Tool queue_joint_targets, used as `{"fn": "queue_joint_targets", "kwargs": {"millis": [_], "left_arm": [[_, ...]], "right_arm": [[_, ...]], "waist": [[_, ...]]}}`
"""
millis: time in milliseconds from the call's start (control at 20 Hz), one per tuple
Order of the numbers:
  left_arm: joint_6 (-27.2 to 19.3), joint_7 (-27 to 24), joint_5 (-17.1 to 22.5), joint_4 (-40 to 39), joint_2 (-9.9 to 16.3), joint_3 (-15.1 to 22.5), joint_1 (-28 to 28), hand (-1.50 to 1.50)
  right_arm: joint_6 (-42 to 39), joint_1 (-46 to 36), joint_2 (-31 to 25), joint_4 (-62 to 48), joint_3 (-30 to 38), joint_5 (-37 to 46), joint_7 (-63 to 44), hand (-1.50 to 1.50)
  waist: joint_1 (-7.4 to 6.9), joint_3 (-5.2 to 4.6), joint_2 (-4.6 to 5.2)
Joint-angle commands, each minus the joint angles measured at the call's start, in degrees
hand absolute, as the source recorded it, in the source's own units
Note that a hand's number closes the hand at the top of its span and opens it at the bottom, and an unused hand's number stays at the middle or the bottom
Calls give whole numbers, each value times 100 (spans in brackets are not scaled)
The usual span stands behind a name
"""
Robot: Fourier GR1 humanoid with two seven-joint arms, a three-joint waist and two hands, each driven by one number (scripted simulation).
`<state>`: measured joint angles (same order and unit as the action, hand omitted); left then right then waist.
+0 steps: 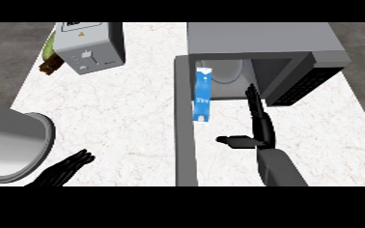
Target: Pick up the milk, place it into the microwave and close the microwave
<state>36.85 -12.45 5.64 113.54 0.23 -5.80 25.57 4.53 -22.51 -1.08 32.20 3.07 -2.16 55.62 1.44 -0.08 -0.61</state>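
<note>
The milk carton, blue and white, stands at the mouth of the grey microwave, at the left of its opening. The microwave's door is swung wide open and runs toward me as a long grey strip. My right hand is open, fingers straight and pointing into the opening, thumb stretched left. It sits to the right of the carton and apart from it. My left hand rests open at the lower left of the counter, far from the carton.
A grey toaster stands at the back left with a dark and green object beside it. A round grey metal pan sits at the left edge. White marble counter lies between them.
</note>
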Motion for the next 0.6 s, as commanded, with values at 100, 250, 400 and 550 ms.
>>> {"fn": "queue_joint_targets", "kwargs": {"millis": [100, 250, 400, 550], "left_arm": [[-531, 101, -624, -201, -23, 809, -459, 150], [-349, 247, -611, -351, 66, 514, -784, 150], [-822, 473, -1038, -517, -23, 1157, -1206, 150], [-1213, 221, -1665, -886, -23, 1470, -1642, 150]], "right_arm": [[-753, 1418, -234, 1635, -196, -334, -225, -150], [-859, 2073, -356, 3023, -389, -491, -815, 150], [-1146, 2733, -573, 3793, -366, -735, -950, 150], [-1193, 3080, -679, 4323, -152, -1064, -1231, -150]], "waist": [[26, -2, 15], [41, -6, 15], [36, -2, 29], [-15, 1, 45]]}}
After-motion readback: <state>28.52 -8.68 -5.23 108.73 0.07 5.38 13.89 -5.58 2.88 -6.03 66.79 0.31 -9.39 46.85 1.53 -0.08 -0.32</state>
